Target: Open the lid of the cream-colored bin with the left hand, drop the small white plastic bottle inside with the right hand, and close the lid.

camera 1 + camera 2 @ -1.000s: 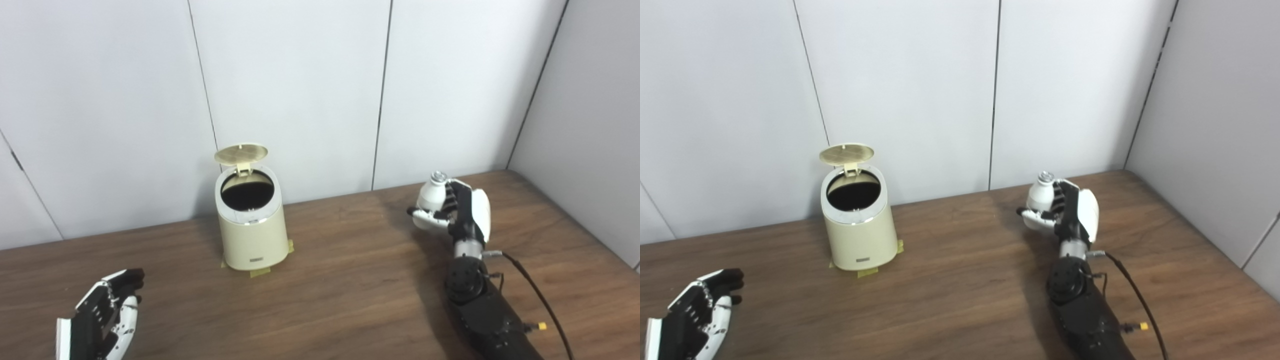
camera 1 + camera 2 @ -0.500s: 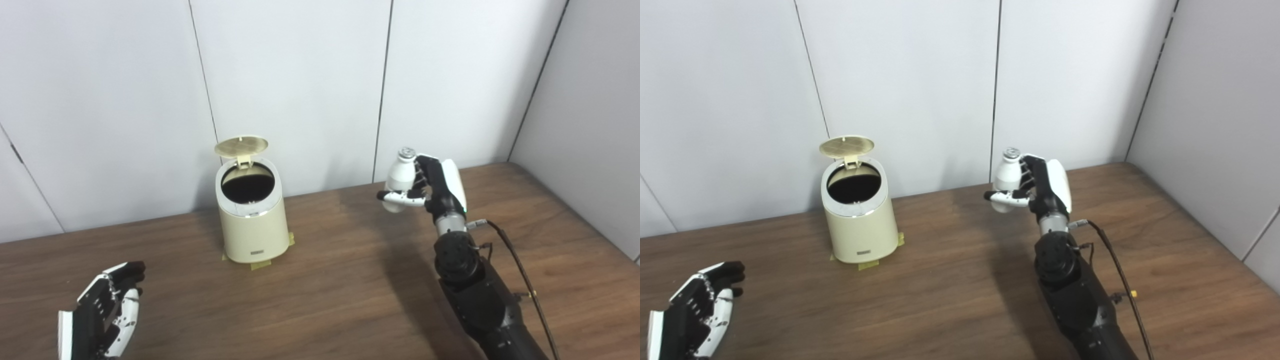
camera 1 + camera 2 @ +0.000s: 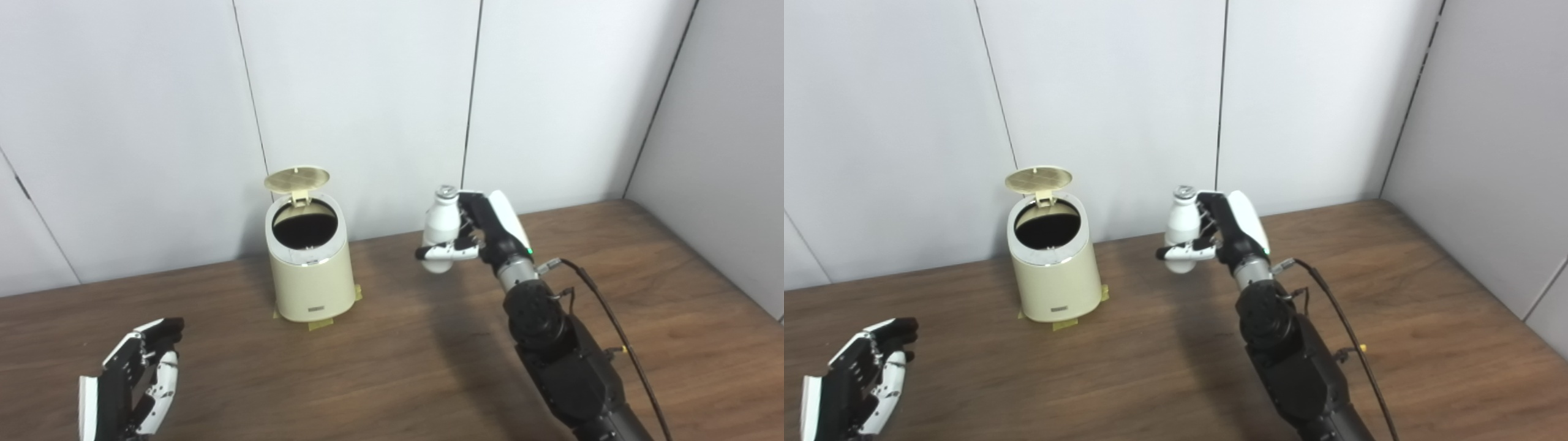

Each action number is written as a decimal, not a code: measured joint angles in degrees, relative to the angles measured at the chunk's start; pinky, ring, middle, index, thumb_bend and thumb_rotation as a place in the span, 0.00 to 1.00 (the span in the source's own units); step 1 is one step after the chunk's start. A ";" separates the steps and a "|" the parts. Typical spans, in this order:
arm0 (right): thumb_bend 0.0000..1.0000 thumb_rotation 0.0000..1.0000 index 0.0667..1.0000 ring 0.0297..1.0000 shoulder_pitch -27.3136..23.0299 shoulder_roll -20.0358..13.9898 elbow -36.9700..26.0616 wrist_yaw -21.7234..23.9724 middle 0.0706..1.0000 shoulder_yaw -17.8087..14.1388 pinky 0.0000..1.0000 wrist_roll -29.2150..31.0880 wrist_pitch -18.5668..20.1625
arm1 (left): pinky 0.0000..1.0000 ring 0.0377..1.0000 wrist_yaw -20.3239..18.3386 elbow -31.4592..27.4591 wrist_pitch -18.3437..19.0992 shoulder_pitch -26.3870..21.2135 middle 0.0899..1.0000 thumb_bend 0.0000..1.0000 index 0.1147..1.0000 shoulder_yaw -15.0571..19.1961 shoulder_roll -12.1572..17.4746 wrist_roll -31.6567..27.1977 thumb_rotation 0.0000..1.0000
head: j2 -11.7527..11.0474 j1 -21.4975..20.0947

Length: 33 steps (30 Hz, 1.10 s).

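The cream-colored bin (image 3: 312, 282) stands on the wooden table (image 3: 392, 367) near the back wall, its round lid (image 3: 296, 178) tipped up on the rear hinge and its dark mouth showing. My right hand (image 3: 484, 233) holds the small white plastic bottle (image 3: 441, 229) upright in the air, well to the right of the bin and about level with its rim. My left hand (image 3: 131, 386) hovers low at the front left of the table, fingers apart, holding nothing.
Yellow tape tabs (image 3: 320, 324) mark the bin's foot. White wall panels close the back, and a grey wall (image 3: 723, 153) closes the right side. A black cable (image 3: 618, 331) trails along my right forearm.
My right hand has lifted the bottle off the far right of the table and carried it left toward the bin. The left hand has barely moved. The camera tilted slightly.
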 measured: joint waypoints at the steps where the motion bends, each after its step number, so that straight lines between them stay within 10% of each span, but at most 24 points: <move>1: 0.52 0.00 0.50 0.37 -0.10 0.06 -0.41 0.53 0.41 0.26 0.33 -0.30 0.02 | 0.59 0.68 0.01 0.01 0.00 -0.06 0.67 0.10 0.63 -0.09 -0.01 0.02 0.44 | -0.09 0.26; 33: 0.51 0.00 0.51 0.39 -6.28 7.81 0.51 -0.26 0.45 0.41 0.34 -0.33 -9.58 | 0.60 0.67 4.36 2.52 -1.61 -1.62 0.66 0.12 0.62 -2.36 -1.94 1.42 0.37 | -4.48 7.03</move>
